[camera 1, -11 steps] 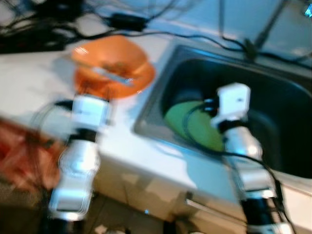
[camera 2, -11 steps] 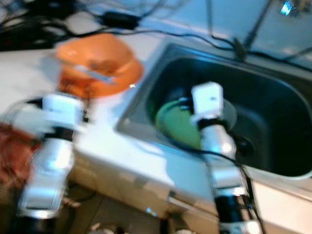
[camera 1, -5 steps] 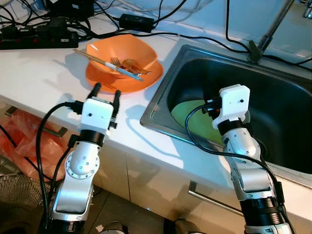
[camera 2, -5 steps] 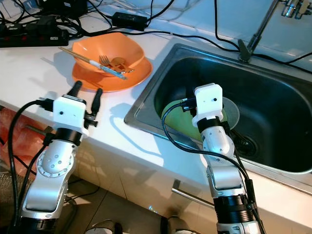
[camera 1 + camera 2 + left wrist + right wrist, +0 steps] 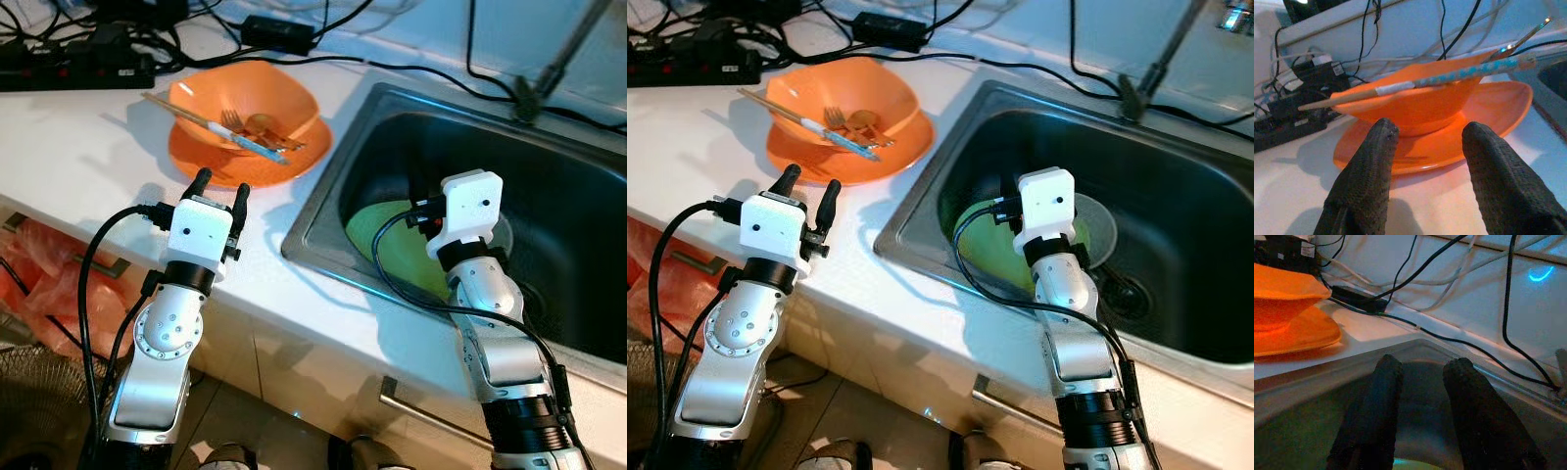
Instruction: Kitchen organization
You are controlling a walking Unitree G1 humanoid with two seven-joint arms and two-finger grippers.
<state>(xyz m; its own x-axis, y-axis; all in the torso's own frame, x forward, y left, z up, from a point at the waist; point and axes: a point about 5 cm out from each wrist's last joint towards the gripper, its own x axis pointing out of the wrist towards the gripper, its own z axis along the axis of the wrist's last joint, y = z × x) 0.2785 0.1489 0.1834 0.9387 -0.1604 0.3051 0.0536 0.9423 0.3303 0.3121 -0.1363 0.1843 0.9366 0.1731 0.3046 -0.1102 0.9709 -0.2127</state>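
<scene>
We see left gripper (image 5: 219, 183) over white worktop (image 5: 78, 147), jaws apart, empty, just short of orange plate (image 5: 196, 157). Orange bowl (image 5: 245, 103) on plate holds fork and chopsticks (image 5: 211, 125). Right gripper (image 5: 1422, 382) over steel sink (image 5: 323, 196), jaws apart, above green plate (image 5: 392, 245). Black cables (image 5: 392, 67) behind.

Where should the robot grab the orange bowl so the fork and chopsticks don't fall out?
Probably the near rim of the orange bowl, coming from the robot's side, where the left gripper already faces it, open. The chopsticks and fork lie across the bowl, so lift it level. It sits on an orange plate.
</scene>
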